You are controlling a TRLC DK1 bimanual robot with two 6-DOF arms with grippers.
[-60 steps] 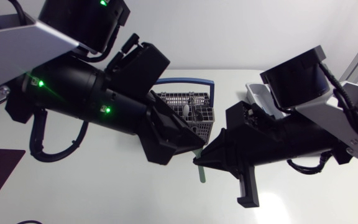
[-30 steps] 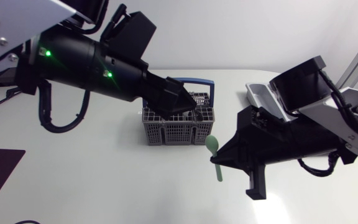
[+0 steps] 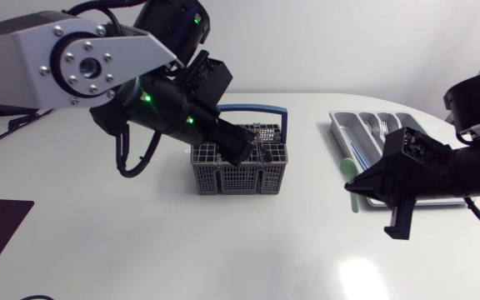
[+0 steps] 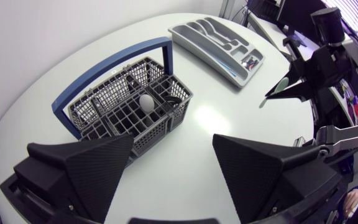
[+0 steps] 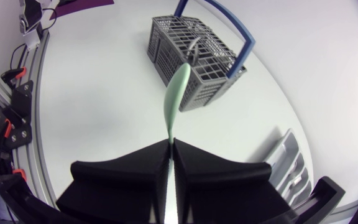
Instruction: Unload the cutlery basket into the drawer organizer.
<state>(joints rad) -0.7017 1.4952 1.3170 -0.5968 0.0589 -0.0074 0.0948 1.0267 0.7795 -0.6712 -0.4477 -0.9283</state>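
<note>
Head view: R gripper (image 3: 357, 187) clamped on green spoon (image 3: 354, 201), right-centre, beside tray (image 3: 341, 126); L gripper (image 3: 249, 148) fingers wide, above basket (image 3: 238, 173) mid-frame.

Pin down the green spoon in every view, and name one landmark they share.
Head view: green spoon at the right gripper tip, beside the drawer organizer.
Left wrist view: spoon beyond the organizer, at the right gripper.
Right wrist view: spoon clamped between the fingers.
Shared landmark: blue-handled cutlery basket.

Green spoon (image 3: 352, 179), grey mesh basket (image 3: 238, 177), blue handle (image 3: 253, 108), grey organizer (image 3: 338, 125).
</note>
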